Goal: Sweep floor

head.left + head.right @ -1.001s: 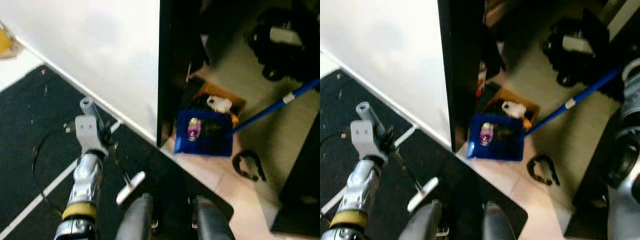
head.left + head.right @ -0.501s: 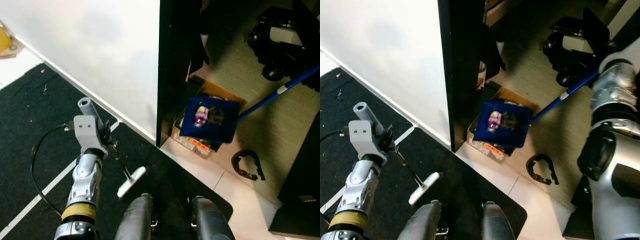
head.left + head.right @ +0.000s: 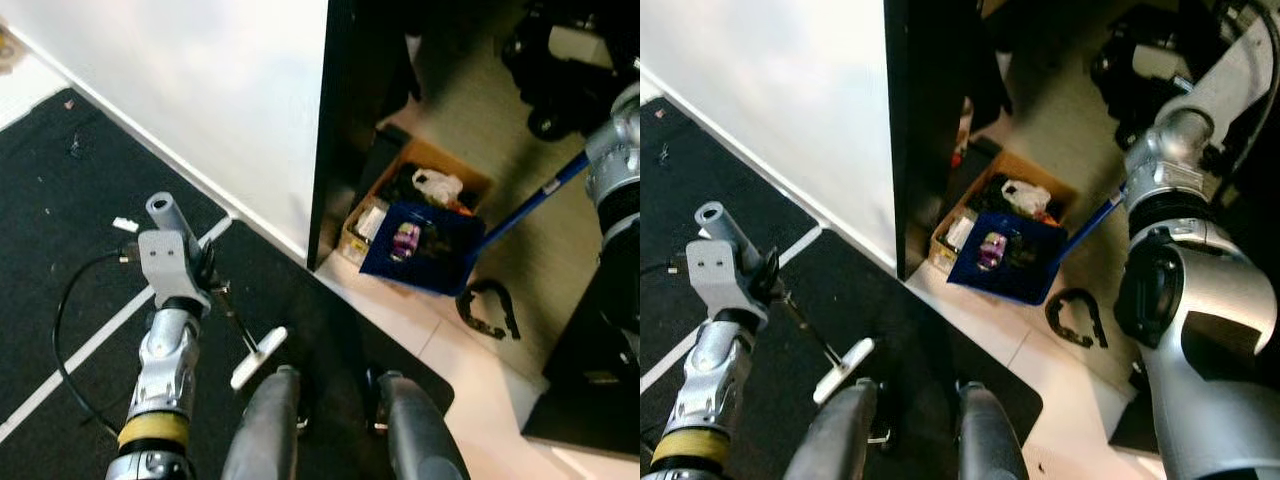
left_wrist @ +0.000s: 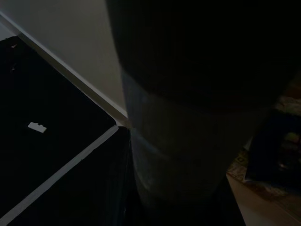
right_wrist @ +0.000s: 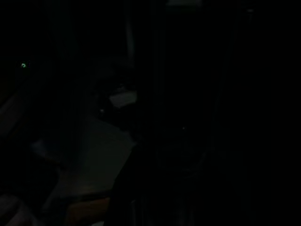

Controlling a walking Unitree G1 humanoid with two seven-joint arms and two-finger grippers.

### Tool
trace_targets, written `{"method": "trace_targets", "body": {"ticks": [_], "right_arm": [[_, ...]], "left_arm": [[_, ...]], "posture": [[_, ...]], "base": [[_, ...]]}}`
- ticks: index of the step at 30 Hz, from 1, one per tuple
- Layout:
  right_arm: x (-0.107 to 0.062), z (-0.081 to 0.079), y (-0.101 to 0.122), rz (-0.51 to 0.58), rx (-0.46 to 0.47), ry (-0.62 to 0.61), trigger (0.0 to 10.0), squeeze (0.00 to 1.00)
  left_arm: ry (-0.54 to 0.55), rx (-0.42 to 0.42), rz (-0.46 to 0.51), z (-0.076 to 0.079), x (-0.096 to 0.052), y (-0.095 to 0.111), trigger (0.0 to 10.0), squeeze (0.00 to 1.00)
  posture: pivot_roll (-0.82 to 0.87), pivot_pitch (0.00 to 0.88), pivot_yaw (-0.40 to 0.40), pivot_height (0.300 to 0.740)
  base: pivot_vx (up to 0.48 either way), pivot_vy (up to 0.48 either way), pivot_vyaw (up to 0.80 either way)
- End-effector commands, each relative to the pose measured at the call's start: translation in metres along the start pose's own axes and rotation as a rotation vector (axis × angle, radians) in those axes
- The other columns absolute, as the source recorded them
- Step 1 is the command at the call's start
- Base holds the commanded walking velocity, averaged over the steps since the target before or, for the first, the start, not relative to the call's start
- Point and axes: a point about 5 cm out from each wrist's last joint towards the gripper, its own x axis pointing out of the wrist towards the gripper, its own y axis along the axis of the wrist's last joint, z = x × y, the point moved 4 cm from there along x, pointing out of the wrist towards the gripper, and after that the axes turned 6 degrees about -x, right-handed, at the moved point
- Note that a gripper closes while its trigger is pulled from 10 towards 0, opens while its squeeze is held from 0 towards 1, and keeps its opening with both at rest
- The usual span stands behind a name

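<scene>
The left gripper (image 3: 215, 285) holds a thin brush (image 3: 258, 357) over the black mat (image 3: 60, 260); its fingers seem clamped on the handle. The blue dustpan (image 3: 420, 248) hangs tilted above the cardboard box (image 3: 432, 175), just beside the mat's far edge. The right arm (image 3: 1175, 180) holds its blue pole (image 3: 535, 200); that grip cannot be told.

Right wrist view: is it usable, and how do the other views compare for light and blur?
Right wrist view: nearly black, only faint shapes. Left wrist view: dim, a dark blurred mass close to the lens. Head views: well lit; white wall glares, blue dustpan slightly soft.
</scene>
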Motion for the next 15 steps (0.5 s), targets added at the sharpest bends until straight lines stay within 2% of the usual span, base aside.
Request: {"method": "trace_targets", "body": {"ticks": [1,5,8,10,13,15], "right_arm": [[0.001,0.001,0.013,0.034,0.062,-0.031,10.0,0.0],[-0.002,-0.001,0.019,0.056,0.067,-0.073,10.0,0.0],[-0.007,-0.002,0.027,0.107,0.081,-0.152,10.0,0.0],[-0.007,-0.002,0.027,0.107,0.081,-0.152,10.0,0.0],[-0.017,-0.009,0.034,0.189,0.055,-0.186,10.0,0.0],[-0.017,-0.009,0.034,0.189,0.055,-0.186,10.0,0.0]], "left_arm": [[0.012,0.018,-0.01,-0.009,-0.004,0.0,10.0,0.0],[0.015,0.018,-0.006,-0.009,-0.005,0.001,10.0,0.0],[0.017,0.018,-0.004,-0.008,-0.006,0.001,10.0,0.0],[0.017,0.018,-0.004,-0.008,-0.006,0.001,10.0,0.0],[0.016,0.017,-0.004,-0.008,-0.006,0.001,10.0,0.0],[0.016,0.017,-0.004,-0.008,-0.006,0.001,10.0,0.0]], "posture": [[0.08,0.271,-0.104,0.74],[0.08,0.271,-0.104,0.74],[0.08,0.273,-0.102,0.74],[0.08,0.273,-0.102,0.74],[0.08,0.279,-0.1,0.74],[0.08,0.279,-0.1,0.74]], "base": [[0.0,0.0,0.0],[0.0,0.0,0.0],[0.0,0.0,0.0],[0.0,0.0,0.0],[0.0,0.0,0.0],[0.0,0.0,0.0]]}}
